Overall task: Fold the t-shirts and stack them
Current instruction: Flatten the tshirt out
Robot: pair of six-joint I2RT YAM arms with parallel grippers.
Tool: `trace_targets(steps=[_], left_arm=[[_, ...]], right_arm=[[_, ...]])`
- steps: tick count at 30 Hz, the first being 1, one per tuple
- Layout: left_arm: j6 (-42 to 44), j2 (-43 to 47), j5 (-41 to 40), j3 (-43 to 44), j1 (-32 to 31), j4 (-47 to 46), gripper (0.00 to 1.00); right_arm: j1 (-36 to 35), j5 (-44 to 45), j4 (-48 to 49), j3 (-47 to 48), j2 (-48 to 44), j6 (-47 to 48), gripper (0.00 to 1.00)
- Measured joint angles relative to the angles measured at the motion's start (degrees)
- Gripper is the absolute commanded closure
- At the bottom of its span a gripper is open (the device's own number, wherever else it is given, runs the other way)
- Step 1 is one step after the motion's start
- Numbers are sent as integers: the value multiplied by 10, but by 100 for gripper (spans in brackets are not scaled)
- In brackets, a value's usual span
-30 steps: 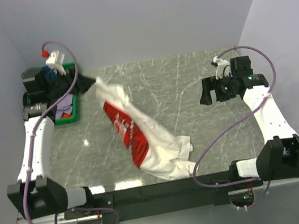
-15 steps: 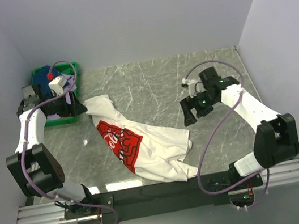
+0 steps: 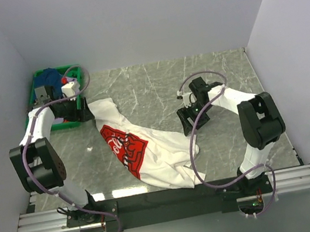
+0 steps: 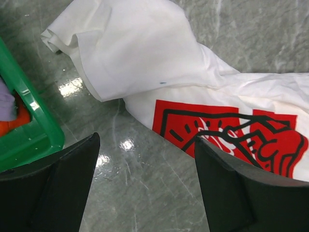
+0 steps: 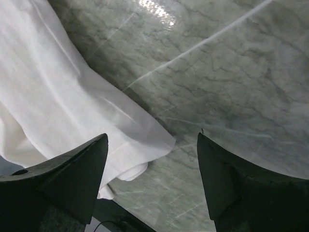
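Overhead and wrist views of a grey marbled table (image 3: pixel 155 80). Across its middle-left, a large white t-shirt (image 3: pixel 155 151), rumpled and spread diagonally, red print facing up. One end near the green crate (image 4: pixel 34 113) at the far left corner, the other bunched toward the near edge. Inside the crate, a dark blue t-shirt (image 3: pixel 48 77). Just beside the crate, above the white shirt's far end, the left tool (image 4: pixel 145 186), fingers wide apart, holding nothing. At the shirt's right edge, the right tool (image 5: pixel 152 181), likewise spread wide over cloth and bare table, gripping nothing.
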State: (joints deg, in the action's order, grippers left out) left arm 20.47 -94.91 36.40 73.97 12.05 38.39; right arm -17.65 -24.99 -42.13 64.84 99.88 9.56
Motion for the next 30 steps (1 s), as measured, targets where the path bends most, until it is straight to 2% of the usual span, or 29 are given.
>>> trace_targets(steps=[4,10,11,13,15,16,18,23,27,30], left_arm=[[0,-25,-38,17,-17,-7,14],[-5,-87,-103,68,-53,-20,16],[-7,-96,-112,76,-58,-20,16],[-12,-115,-131,90,-68,-23,17],[-18,-127,-145,97,-75,-21,17],[-22,-130,-150,97,-76,-21,17],[-27,-135,-160,97,-78,-18,19],[-38,-136,-184,97,-79,-16,26],[-52,-147,-192,97,-80,-9,41],[-63,-173,-192,110,-81,6,44]], right_arm=[[0,-33,-7,1,19,8,24],[0,-78,-28,1,20,32,44],[0,-84,-32,1,20,36,50],[0,-94,-39,1,20,43,57],[0,-103,-45,1,20,50,72],[0,-106,-48,1,20,53,88],[0,-110,-53,1,20,56,100],[0,-112,-59,1,19,57,100],[2,-107,-59,1,14,57,100],[7,-104,-61,1,2,57,100]])
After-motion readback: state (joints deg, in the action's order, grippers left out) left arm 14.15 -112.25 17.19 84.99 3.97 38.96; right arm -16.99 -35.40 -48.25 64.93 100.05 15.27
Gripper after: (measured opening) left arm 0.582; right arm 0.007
